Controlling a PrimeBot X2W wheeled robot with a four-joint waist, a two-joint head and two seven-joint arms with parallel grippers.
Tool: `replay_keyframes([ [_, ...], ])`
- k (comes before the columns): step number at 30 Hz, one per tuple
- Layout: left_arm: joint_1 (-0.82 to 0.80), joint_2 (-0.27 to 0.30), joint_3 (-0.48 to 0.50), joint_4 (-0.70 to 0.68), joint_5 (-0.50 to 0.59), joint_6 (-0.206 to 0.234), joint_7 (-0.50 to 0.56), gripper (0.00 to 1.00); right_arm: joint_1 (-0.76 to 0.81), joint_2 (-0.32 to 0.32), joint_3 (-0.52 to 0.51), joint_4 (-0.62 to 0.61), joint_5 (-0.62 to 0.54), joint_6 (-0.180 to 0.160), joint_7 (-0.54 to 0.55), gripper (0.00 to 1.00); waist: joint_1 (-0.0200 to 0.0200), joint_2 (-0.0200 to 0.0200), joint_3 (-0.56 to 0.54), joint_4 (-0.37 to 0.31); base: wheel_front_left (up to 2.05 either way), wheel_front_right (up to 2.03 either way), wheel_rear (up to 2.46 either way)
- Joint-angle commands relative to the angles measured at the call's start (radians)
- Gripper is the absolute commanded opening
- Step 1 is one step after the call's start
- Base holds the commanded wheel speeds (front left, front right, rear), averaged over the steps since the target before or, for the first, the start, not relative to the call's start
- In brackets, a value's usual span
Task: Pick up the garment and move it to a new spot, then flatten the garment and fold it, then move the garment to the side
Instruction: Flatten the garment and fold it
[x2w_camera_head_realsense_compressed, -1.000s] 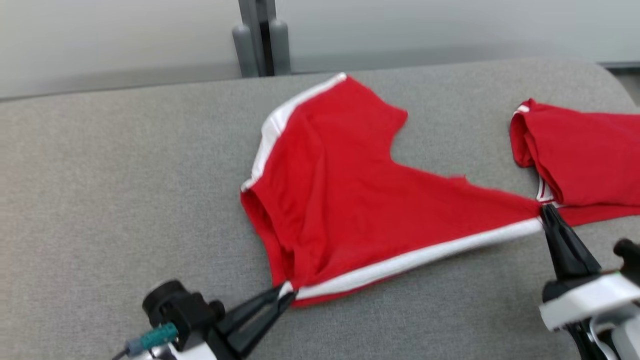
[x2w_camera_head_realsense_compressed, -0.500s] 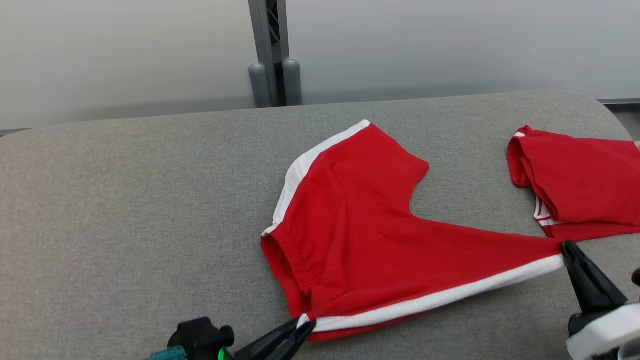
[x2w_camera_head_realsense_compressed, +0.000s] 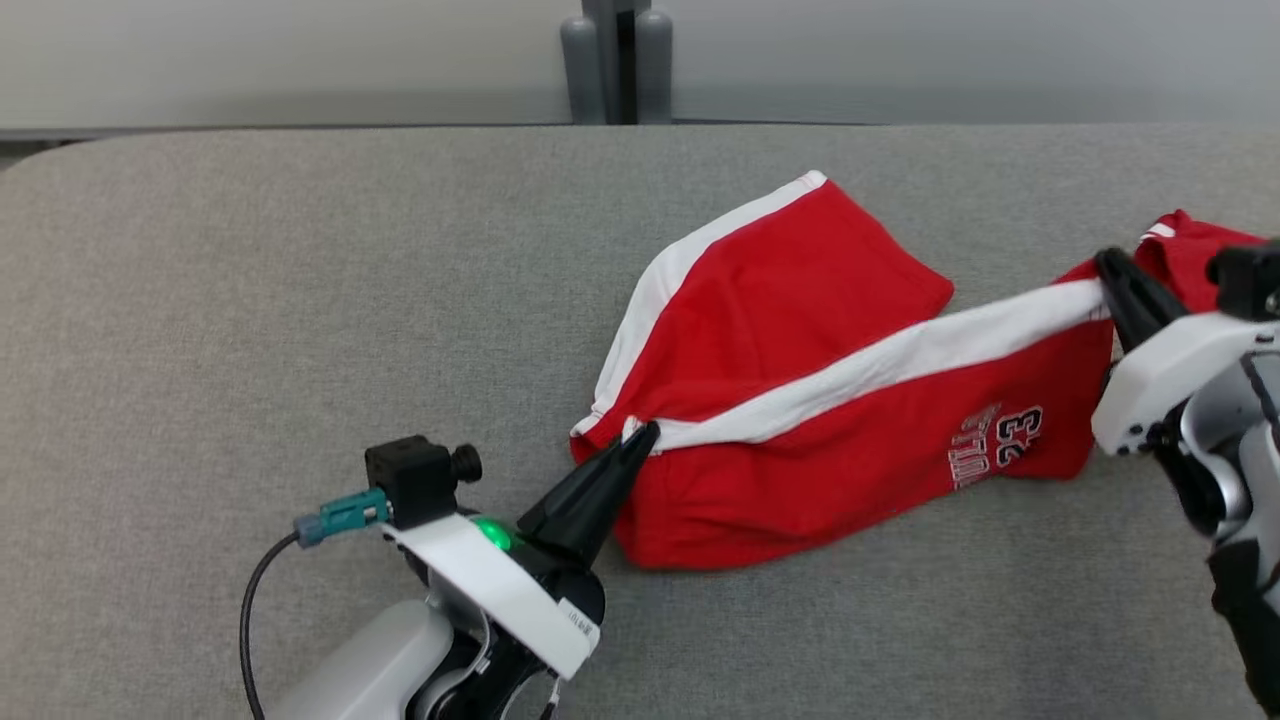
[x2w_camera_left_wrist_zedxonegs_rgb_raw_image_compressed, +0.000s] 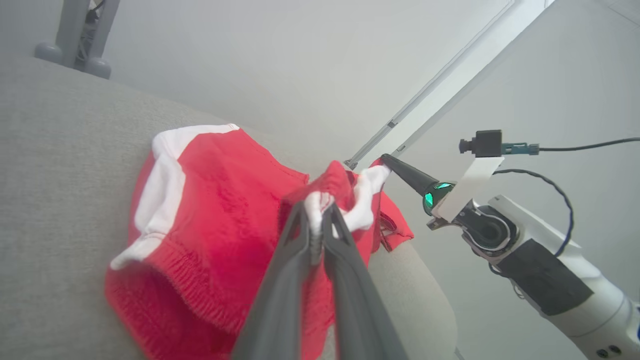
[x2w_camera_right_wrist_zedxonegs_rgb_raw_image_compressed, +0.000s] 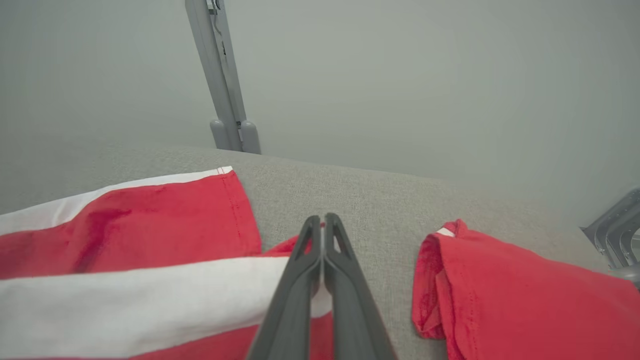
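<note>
The red garment (x2w_camera_head_realsense_compressed: 800, 290) lies on the grey bench (x2w_camera_head_realsense_compressed: 200, 300), right of its middle, with one half drawn over the other so that a white side stripe (x2w_camera_head_realsense_compressed: 880, 365) runs slantwise across it above some printed lettering. The left gripper (x2w_camera_head_realsense_compressed: 645, 432) is clenched on the near end of that stripe at the waistband, and the right gripper (x2w_camera_head_realsense_compressed: 1103, 258) is pinched tight on its far end. A second red garment (x2w_camera_right_wrist_zedxonegs_rgb_raw_image_compressed: 525, 290) lies folded just beside the right gripper's fingers.
</note>
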Motion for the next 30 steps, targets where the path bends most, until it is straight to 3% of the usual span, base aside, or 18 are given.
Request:
replay_keyframes([
  [1,-0.025,-0.003,0.012,0.007,-0.012,-0.001,-0.001,0.00,-0.037,-0.006,0.006,0.021,-0.010,-0.001,-0.001,0.00,0.0000,0.0000,0.046,0.041,0.00,0.00,0.00],
  [15,-0.150,-0.075,0.087,0.094,-0.066,0.000,-0.035,0.00,-0.438,-0.005,0.149,0.361,-0.059,-0.001,-0.075,0.00,0.0000,0.0000,0.196,0.151,0.00,0.00,0.00],
  [29,-0.235,-0.125,0.117,0.211,-0.055,0.004,-0.050,0.00,-0.647,0.031,0.227,0.612,-0.086,-0.001,-0.165,0.00,0.0000,0.0000,0.265,0.188,0.00,0.00,0.00],
  [30,-0.239,-0.129,0.115,0.217,-0.055,0.004,-0.049,0.00,-0.651,0.036,0.232,0.621,-0.083,-0.001,-0.177,0.10,0.0000,0.0000,0.266,0.188,0.00,0.00,0.00],
])
